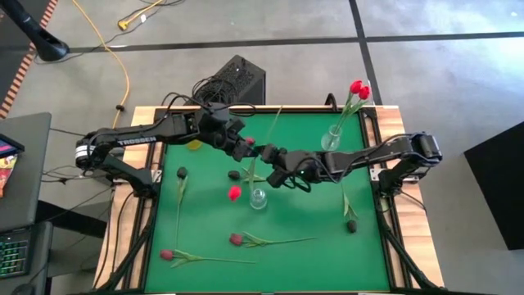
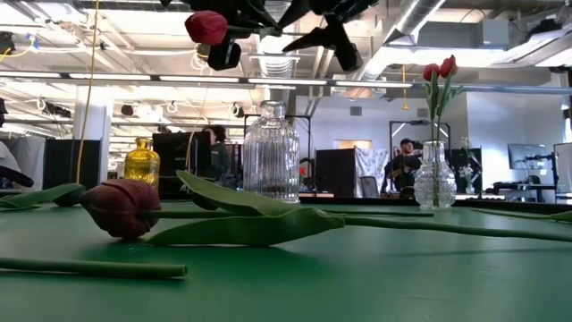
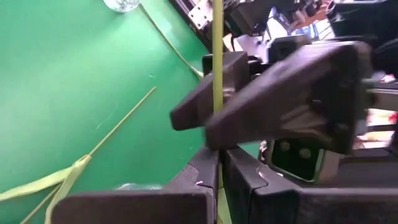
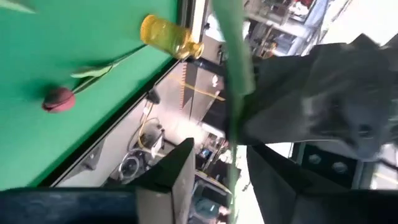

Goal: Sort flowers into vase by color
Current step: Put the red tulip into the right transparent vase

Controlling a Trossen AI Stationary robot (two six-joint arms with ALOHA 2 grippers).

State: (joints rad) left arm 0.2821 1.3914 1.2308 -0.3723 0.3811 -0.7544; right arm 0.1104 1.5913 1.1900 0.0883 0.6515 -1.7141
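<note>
A red flower is held above the middle of the green table: its head (image 1: 235, 193) points toward the near edge and its stem (image 3: 217, 56) runs toward the far edge. My left gripper (image 1: 246, 148) is shut on that stem. My right gripper (image 1: 274, 161) meets it from the right. It is open, with one finger (image 4: 177, 168) on either side of the stem (image 4: 231, 81), a little farther along than the left fingers. The clear ribbed vase (image 1: 259, 198) stands just below them. A small vase (image 1: 332, 139) at the far right holds red flowers (image 1: 359, 88). A yellow vase (image 1: 194, 145) stands at the far left. My left gripper pinches the flower's thin green stem (image 3: 217, 163) between its two fingers (image 3: 202, 171), which lie across it. The flower is lifted clear of the table. Its red head (image 2: 207, 27) hangs high over the clear vase.
Loose flowers lie on the mat: dark ones (image 1: 182, 174) (image 1: 234, 174) at the left and middle, another dark one (image 1: 350, 225) at the right, and reddish ones (image 1: 237, 239) (image 1: 167, 255) near the front edge. A black box (image 1: 239, 78) with cables sits behind the table.
</note>
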